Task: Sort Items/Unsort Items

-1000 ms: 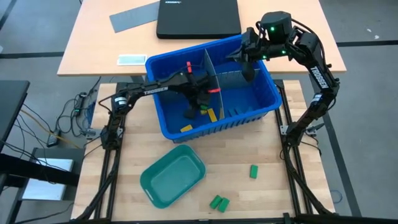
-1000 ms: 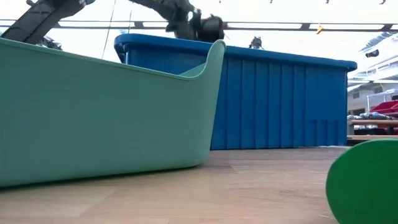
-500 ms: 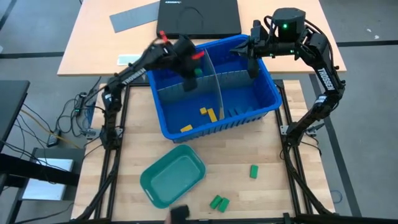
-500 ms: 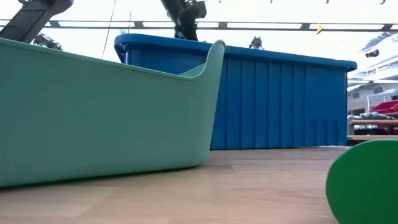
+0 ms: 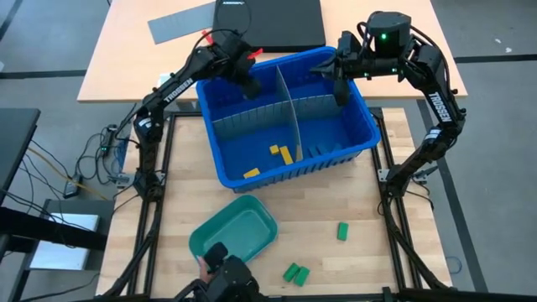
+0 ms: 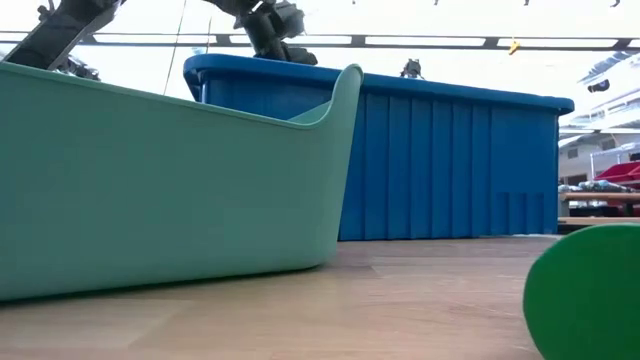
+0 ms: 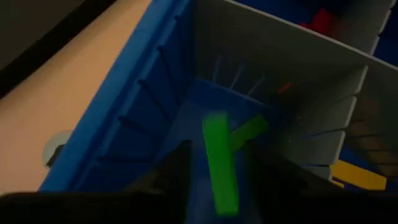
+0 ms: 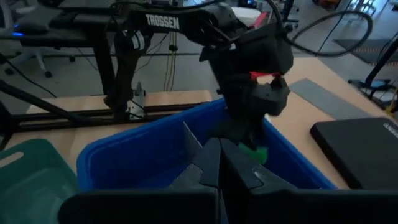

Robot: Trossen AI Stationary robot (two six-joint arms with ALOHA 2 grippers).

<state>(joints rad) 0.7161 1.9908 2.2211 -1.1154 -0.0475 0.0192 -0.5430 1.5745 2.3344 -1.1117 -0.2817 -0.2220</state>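
Over the far left compartment of the blue bin (image 5: 220, 172) hangs the left gripper (image 5: 248, 84), its fingers parted with a green block (image 7: 220, 163) between them; whether the fingers press on it or it hangs free cannot be told. A second green block (image 7: 249, 132) lies on the bin floor just beyond it in the left wrist view. At the far right corner of the bin, the right gripper (image 5: 337, 91) points nearly level above the far right compartment, fingers pressed together and holding nothing. Grey dividers (image 5: 287, 107) split the bin into compartments. Three yellow blocks (image 5: 273, 157) lie in the near left compartment, and something red (image 7: 321, 19) shows past the divider. Near the bin on the table, a teal tray (image 5: 204, 243) sits to the left. One green block (image 5: 342, 231) lies alone to the right of the tray, and two more green blocks (image 5: 295, 273) sit side by side closer to the near edge.
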